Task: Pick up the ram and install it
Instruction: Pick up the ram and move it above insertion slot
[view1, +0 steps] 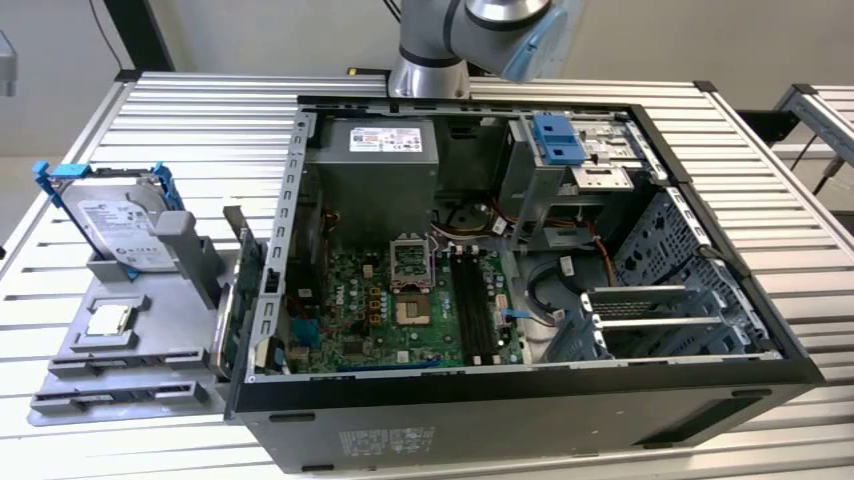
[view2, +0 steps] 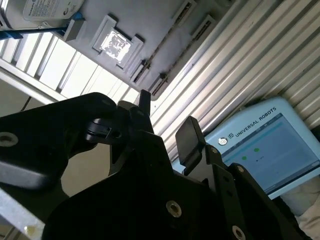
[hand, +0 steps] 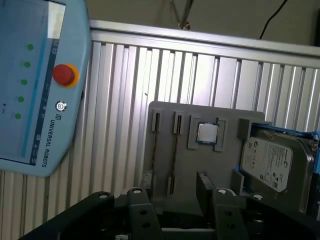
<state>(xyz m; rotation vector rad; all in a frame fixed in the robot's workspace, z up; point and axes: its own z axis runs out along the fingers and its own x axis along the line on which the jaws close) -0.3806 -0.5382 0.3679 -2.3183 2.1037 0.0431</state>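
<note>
In the exterior view, the open computer case (view1: 507, 400) lies on the slatted desk (view1: 200, 120). Its motherboard (view1: 400, 300) faces up, with 2 long black memory slots (view1: 470, 295) beside the processor socket. Just beside the case, on the exterior view's left, a grey holder (view1: 160, 350) carries a hard drive (view1: 127, 225) in a blue frame, leaning tilted. The holder also has a small square chip (view1: 107, 320) in a recess. My arm (view1: 461, 40) rises behind the case.

In the second wrist view, my jaws stand apart, with nothing between the 2 fingers (view2: 189, 135). Beyond them I see the holder, the chip and a teach pendant (view2: 265, 145) lying on the desk.

In the first wrist view, my jaws are apart and empty over the holder's edge. The holder has 2 narrow slots. A thin dark strip on edge in the slot nearer the chip looks like the ram (hand: 174, 155), though it is too thin for me to be sure. The chip sits between those slots and the hard drive. The pendant, with its red button (hand: 64, 74), lies apart from the holder, on the side away from the hard drive.
</note>
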